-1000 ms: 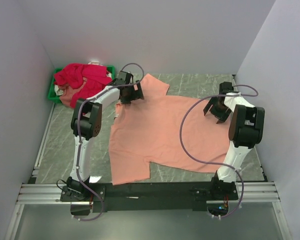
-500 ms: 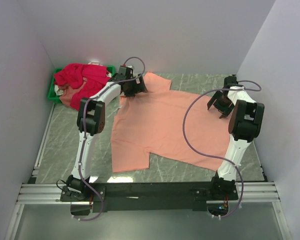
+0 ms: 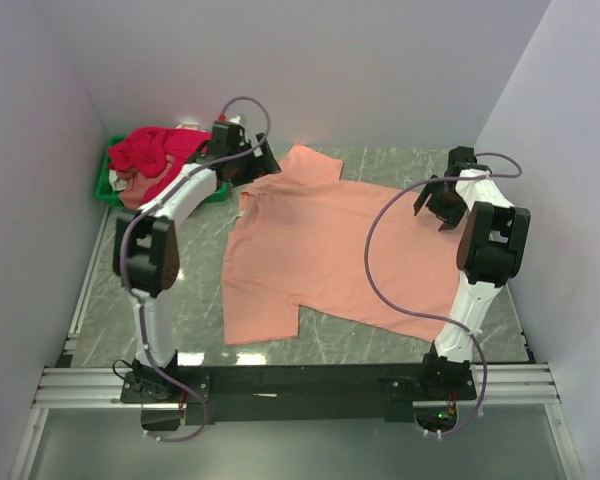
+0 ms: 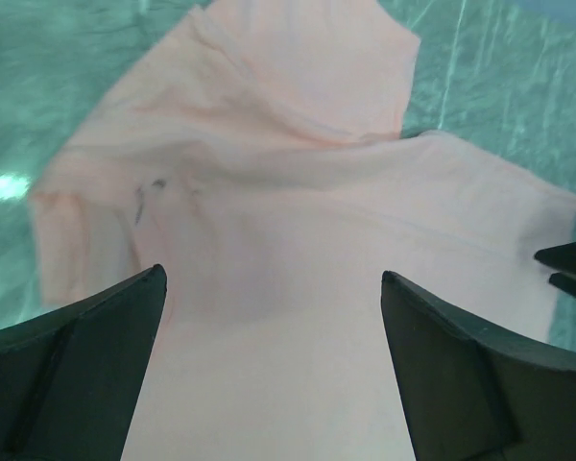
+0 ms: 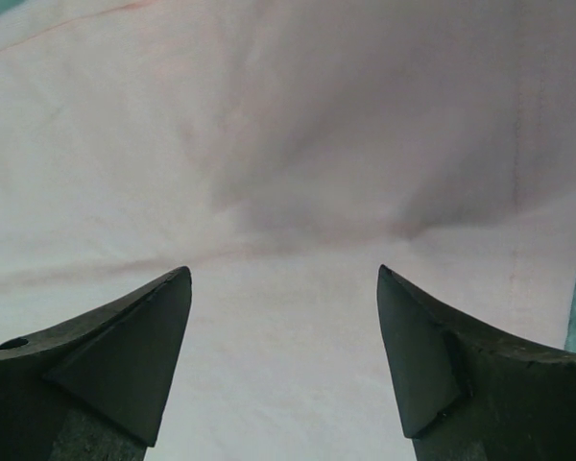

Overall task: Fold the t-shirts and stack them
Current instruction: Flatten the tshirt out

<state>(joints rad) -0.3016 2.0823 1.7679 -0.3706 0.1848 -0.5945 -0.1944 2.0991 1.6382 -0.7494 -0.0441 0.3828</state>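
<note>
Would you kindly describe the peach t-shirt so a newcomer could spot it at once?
On the grey marbled table, look at the middle. The peach t-shirt lies spread out there, unlike the crimson shirts heaped on the green bin in the far left corner.

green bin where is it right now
Top view: the green bin sits at the far left corner of the table, under the crimson shirts, just left of the left gripper.

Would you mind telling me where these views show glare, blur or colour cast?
Left wrist: a glare spot on the table, which looks teal and blurred. Right wrist: the salmon shirt washes out pale pink. Top external: evenly lit, sharp.
</note>
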